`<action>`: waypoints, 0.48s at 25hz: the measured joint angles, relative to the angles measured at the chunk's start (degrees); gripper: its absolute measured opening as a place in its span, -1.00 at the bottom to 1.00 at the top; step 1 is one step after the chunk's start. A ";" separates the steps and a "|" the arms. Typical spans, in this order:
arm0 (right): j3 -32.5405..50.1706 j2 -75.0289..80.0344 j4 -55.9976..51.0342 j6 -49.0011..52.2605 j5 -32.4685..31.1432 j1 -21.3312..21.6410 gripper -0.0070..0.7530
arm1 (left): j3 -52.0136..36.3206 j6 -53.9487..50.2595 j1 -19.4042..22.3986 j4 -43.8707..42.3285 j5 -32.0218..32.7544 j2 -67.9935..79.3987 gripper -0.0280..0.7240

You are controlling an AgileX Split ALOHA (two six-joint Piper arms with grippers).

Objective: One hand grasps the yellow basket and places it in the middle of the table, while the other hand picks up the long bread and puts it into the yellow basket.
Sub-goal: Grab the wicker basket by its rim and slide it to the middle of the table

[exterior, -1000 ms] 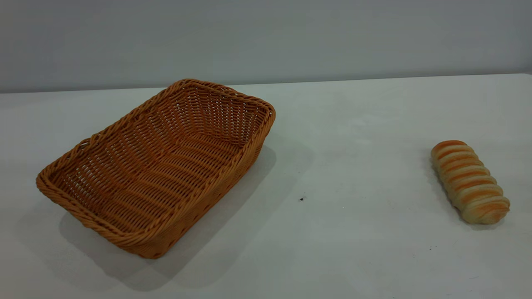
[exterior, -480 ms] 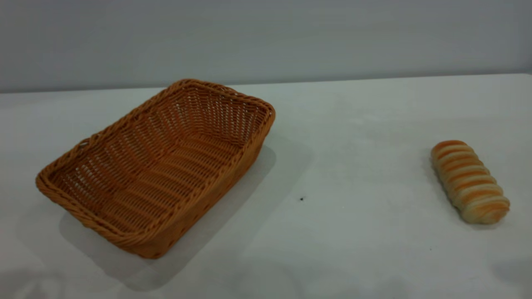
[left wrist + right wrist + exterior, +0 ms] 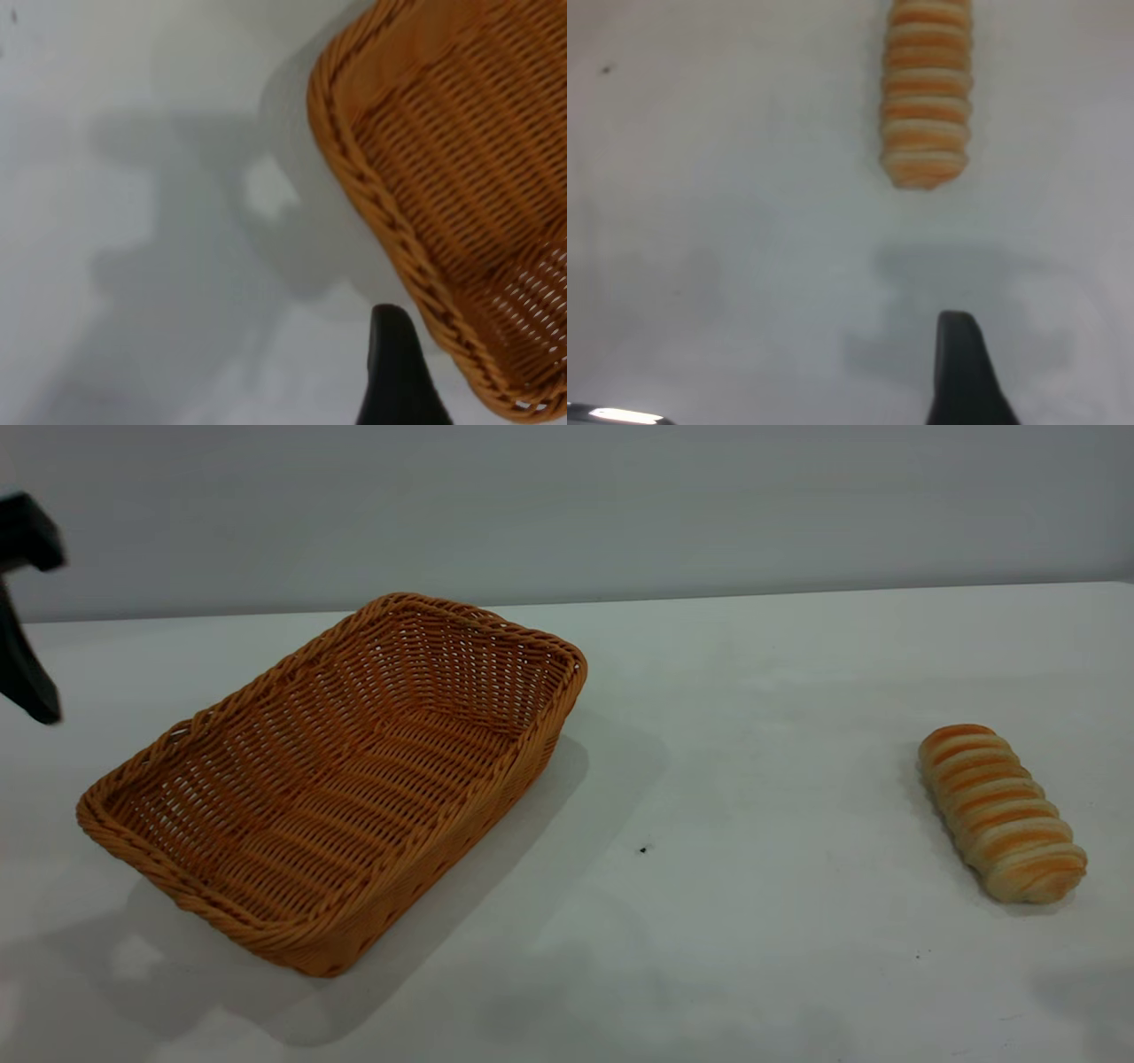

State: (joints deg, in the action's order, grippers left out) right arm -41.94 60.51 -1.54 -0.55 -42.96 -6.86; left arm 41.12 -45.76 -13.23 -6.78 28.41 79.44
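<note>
The yellow basket (image 3: 341, 779) lies empty on the left half of the white table (image 3: 753, 691), its long side running diagonally. The long bread (image 3: 1001, 813) lies on the table at the far right. My left gripper (image 3: 27, 646) hangs in the air at the exterior view's left edge, beyond the basket's left corner and apart from it. In the left wrist view that gripper (image 3: 399, 376) sits just outside the basket's braided rim (image 3: 390, 221). My right gripper (image 3: 963, 376) hovers over bare table, short of the bread's near end (image 3: 926, 97). It is out of the exterior view.
A small dark speck (image 3: 643, 850) marks the table between basket and bread. A grey wall rises behind the table's far edge. Arm shadows fall on the front of the table at left and right.
My left gripper has come into the exterior view at the left edge. Shadows have spread over the table's front left and front right. Basket and bread have not moved.
</note>
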 joint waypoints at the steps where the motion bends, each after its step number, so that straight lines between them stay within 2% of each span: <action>1: 0.00 0.00 -0.83 -0.42 0.00 0.00 0.33 | 1.16 0.00 0.00 0.47 1.33 1.82 0.41; 7: 0.00 0.00 -5.00 -2.23 -0.11 -0.08 0.33 | 7.77 -0.08 0.00 1.32 8.35 12.07 0.41; 12: 0.00 0.00 -5.42 -3.17 -0.31 -3.29 0.33 | 13.76 -0.12 0.00 4.91 10.36 20.06 0.41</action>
State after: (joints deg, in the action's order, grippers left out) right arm -41.94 60.51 -6.96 -3.72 -43.27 -10.15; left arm 54.87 -45.88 -13.23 -1.87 38.76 99.50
